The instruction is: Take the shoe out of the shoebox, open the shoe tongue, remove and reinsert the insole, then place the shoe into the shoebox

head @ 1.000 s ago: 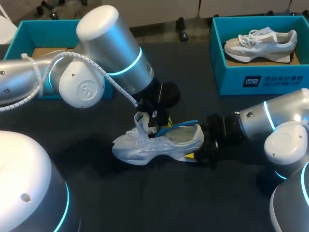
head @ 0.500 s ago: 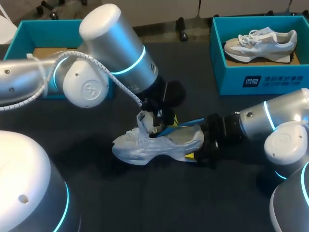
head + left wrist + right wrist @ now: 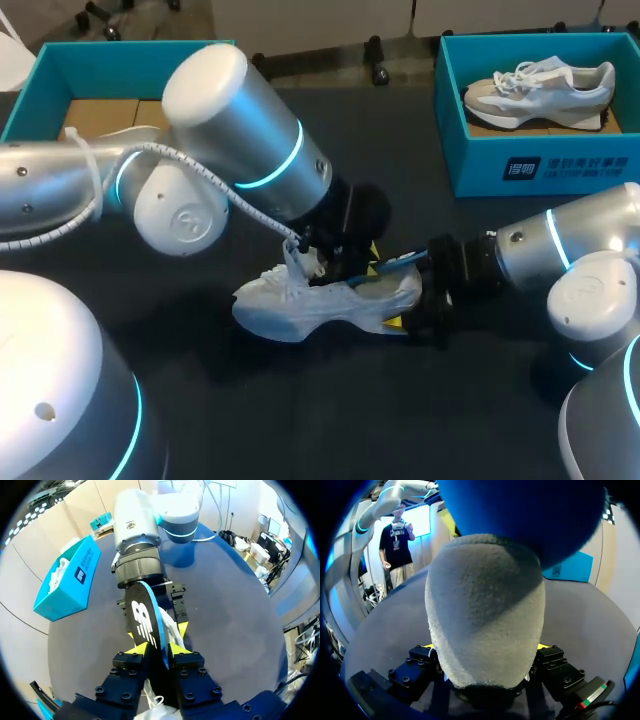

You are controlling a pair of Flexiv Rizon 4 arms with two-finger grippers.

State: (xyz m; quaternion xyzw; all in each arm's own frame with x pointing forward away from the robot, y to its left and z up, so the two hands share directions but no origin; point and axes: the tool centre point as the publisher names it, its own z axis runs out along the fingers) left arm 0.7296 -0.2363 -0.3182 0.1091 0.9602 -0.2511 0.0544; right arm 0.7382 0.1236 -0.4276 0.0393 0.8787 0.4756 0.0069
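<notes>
A white shoe [image 3: 320, 300] lies on its sole on the dark table, toe toward my left arm. My right gripper [image 3: 418, 303] is shut on the shoe's heel; in the right wrist view the grey heel [image 3: 485, 605] fills the space between its fingers [image 3: 485, 652]. Just above the shoe's opening, my left gripper [image 3: 338, 262] is shut on the insole [image 3: 398, 262], whose blue edge slants out over the heel. In the left wrist view the insole [image 3: 145, 615], black-faced with a blue rim, stands between the yellow tips [image 3: 160, 648], pointing at my right gripper [image 3: 150, 592].
A teal shoebox [image 3: 545, 165] at the back right holds a second, beige and white shoe [image 3: 540, 88]. Another teal shoebox [image 3: 60, 75] stands at the back left, partly behind my left arm. The table's front is bare dark cloth.
My left arm has shifted right. The shoe and my right arm have not moved.
</notes>
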